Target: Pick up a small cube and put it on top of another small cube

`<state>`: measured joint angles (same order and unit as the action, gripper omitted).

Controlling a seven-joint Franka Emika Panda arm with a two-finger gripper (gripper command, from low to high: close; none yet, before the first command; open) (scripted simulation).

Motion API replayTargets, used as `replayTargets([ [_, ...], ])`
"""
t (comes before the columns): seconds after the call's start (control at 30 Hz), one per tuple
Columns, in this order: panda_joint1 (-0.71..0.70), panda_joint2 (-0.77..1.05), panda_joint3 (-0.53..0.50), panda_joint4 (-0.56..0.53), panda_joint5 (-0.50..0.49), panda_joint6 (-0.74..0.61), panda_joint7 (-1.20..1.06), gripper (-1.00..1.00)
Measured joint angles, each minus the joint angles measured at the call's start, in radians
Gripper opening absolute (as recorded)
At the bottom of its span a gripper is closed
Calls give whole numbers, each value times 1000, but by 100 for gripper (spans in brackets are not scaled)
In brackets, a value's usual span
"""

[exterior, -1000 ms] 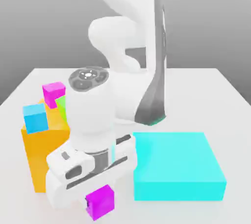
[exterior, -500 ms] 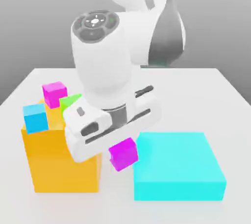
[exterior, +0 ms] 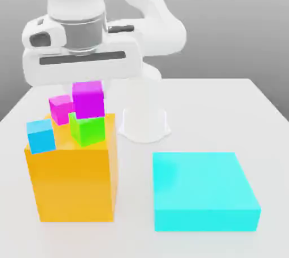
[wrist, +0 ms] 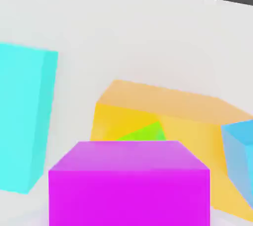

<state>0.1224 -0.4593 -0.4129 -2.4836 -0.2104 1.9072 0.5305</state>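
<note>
Exterior view: the pincer (exterior: 88,84) is closed on the purple cube (exterior: 88,100), holding it over the tall orange block (exterior: 73,183); below it sits the green cube (exterior: 87,129), with the blue cube (exterior: 41,136) to the left; right, the cyan slab (exterior: 203,186) lies on the desk (exterior: 186,116).

So the desk (exterior: 195,118) is a plain pale top, nearly white, with a straight back edge. Behind it there's just a smooth grey backdrop (exterior: 226,25), kinda darker down low. Light's bright and pretty even.
</note>
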Motion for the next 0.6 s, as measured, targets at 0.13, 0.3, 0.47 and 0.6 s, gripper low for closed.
replayTargets([
  [0.13, -83, -122, -7, -55, -37, -11, 48, -100],
  [0.3, -198, -274, -2, -124, -89, -27, 113, -100],
  [0.47, -242, -270, -48, -246, -123, 122, 122, -100],
  [0.6, -245, -260, -56, -267, -129, 154, 121, 100],
])
